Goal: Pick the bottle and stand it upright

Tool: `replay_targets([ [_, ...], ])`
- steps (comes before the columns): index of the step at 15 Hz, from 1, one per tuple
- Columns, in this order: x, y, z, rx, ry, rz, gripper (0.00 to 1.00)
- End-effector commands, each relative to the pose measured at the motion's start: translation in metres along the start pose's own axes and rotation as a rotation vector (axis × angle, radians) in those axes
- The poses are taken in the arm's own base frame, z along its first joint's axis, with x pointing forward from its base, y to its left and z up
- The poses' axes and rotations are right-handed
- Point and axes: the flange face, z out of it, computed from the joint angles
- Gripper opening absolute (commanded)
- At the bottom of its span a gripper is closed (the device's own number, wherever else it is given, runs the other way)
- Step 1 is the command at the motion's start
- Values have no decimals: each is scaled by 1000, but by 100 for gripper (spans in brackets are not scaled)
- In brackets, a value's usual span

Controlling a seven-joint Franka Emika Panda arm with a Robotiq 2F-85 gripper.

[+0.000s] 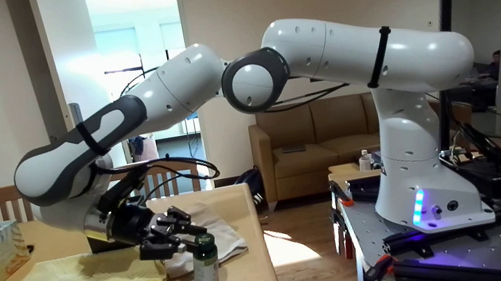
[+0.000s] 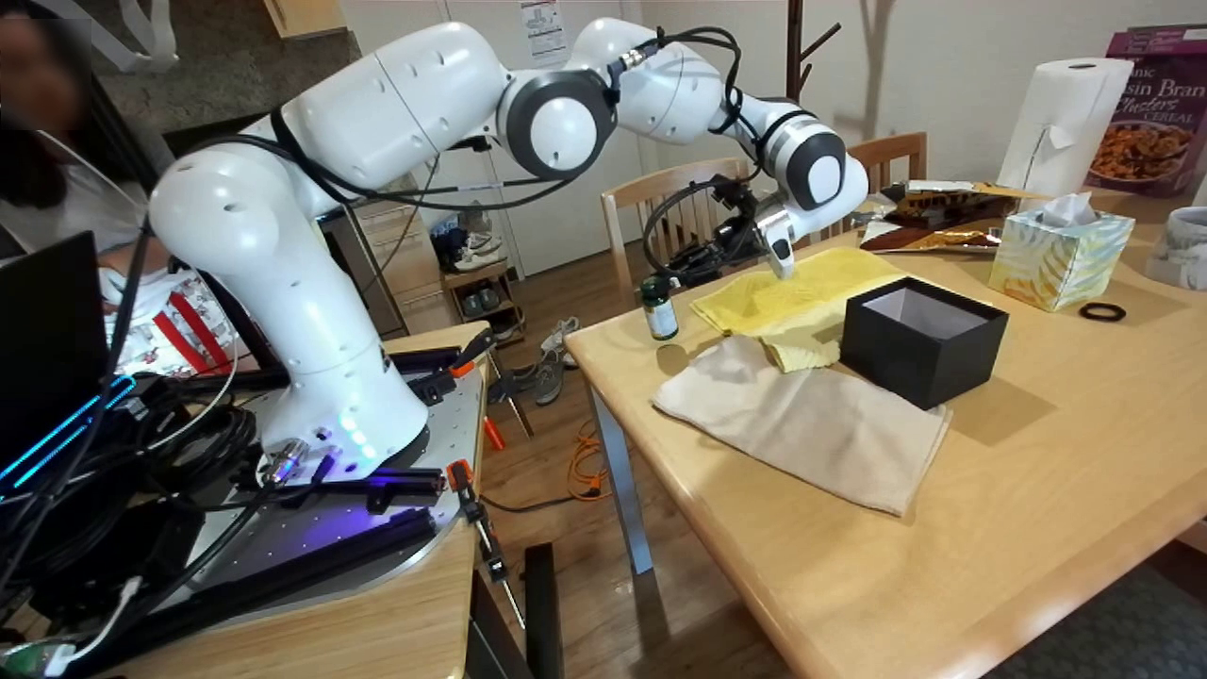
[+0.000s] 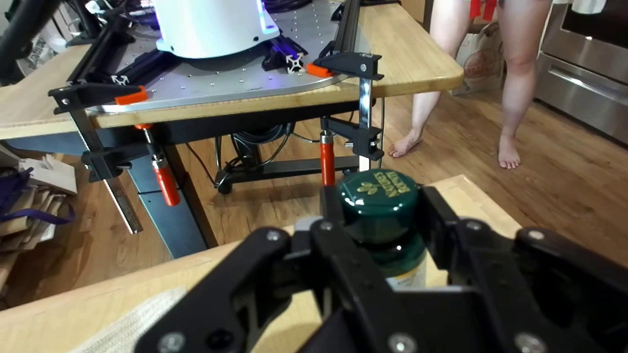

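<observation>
Two fingers [image 3: 434,211] of the partly spread claw [image 3: 380,202] pinch the bottle [image 3: 400,252] by its cap [image 3: 378,201].

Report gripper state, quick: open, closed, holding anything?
Gripper: partly open, holding the green bottle by its top end, roughly upright.

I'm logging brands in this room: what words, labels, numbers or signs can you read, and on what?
"NATURE'S BOUNTY": upside down in the wrist view, on the bottle's green cap.
"nic", "sin Bran", "Clusters", "CEREAL": on the cereal box, partly hidden by the paper towel roll.
Too small or blurred to read: bottle label, posted notice, bag print.
</observation>
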Motion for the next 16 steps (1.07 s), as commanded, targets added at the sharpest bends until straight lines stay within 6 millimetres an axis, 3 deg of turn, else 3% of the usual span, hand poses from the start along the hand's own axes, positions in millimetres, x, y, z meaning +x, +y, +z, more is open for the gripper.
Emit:
replay_targets([
  [1,7,5,2,1,-56,9,17],
  [16,44,9,15,22,-54,2,17],
])
